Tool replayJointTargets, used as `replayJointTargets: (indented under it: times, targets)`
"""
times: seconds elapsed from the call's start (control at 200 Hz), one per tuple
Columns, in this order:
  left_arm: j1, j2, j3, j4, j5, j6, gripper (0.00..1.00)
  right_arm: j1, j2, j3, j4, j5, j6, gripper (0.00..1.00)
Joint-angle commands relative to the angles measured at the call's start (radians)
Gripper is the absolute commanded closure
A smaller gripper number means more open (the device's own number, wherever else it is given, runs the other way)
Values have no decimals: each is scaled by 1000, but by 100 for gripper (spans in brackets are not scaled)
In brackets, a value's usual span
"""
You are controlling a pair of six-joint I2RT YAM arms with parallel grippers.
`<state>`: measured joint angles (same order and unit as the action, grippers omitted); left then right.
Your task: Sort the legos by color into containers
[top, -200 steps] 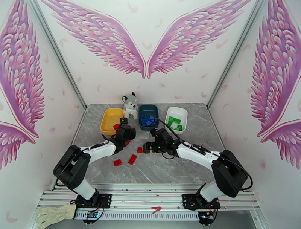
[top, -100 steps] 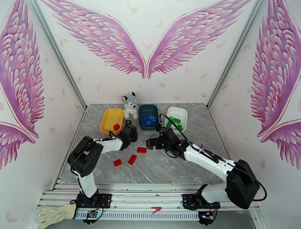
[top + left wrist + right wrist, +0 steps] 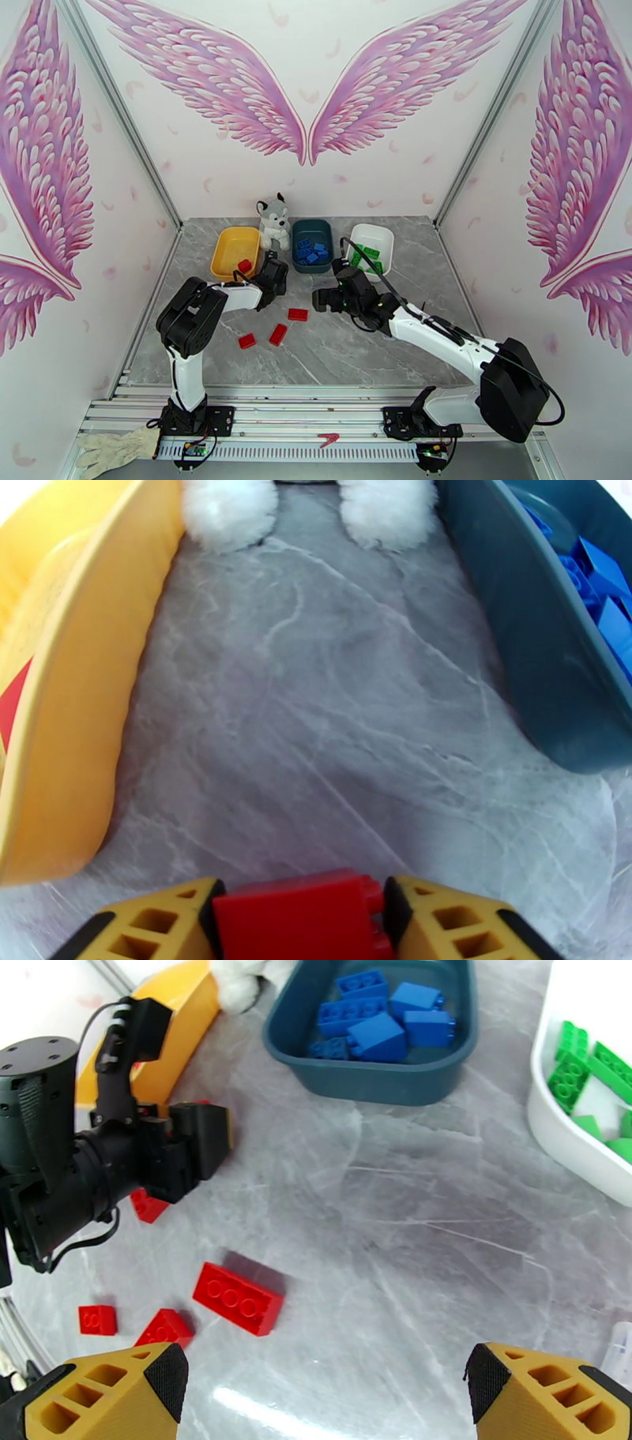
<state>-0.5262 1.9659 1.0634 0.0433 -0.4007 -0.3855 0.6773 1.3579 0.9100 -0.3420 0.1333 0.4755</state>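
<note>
Down has come the left claw (image 3: pixel 300 898) from over the yellow tray (image 3: pixel 229 251). Its fingers have drawn in on a red brick (image 3: pixel 288 922), pinched low over the worktop (image 3: pixel 355 355) in the gap between that tray and the teal tray (image 3: pixel 371 1078). A lone red piece (image 3: pixel 244 266) that was in the yellow tray a second ago lies there still. I'd judge the reds are going in one at a time and this is the next. The right claw (image 3: pixel 320 1386) has edged back a little and hangs spread wide, holding nothing.

There are three trays, counting the white tray (image 3: pixel 553 1122), and one husky plush (image 3: pixel 273 221) stands behind them. Of the reds, one is in the yellow tray, one is in the pinch, and four loose red bricks (image 3: pixel 278 334) are still out on the worktop. The blue bricks (image 3: pixel 379 1039) number about six, all in the teal tray (they overlap, so give or take one). The green bricks (image 3: pixel 570 1078) all sit in the white tray, several of them, too bunched for me to count.
</note>
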Motion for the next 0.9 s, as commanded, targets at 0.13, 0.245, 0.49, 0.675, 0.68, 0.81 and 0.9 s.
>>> replayJointTargets:
  times: [0.13,0.245,0.49,0.675,0.68,0.81,0.9]
  targets:
    - [-7,-5,26,-7,4,13,61,7,-4,62,-97,135,79,1]
    - [-23,-59,-4,11,8,14,64,7,-67,-19,9,139,93,1]
    - [-25,-221,-81,37,11,8,65,8,-195,-88,98,-26,-56,1]
    - [34,-309,-113,48,-7,8,65,8,-189,-95,130,-177,-107,1]
    - [37,-311,-114,48,-7,7,65,8,-188,-94,131,-178,-107,1]
    - [117,-334,-124,70,10,-14,65,9,-159,-84,143,-243,-108,1]
    - [172,-337,-116,80,22,-27,65,11,-127,-76,162,-293,-99,4]
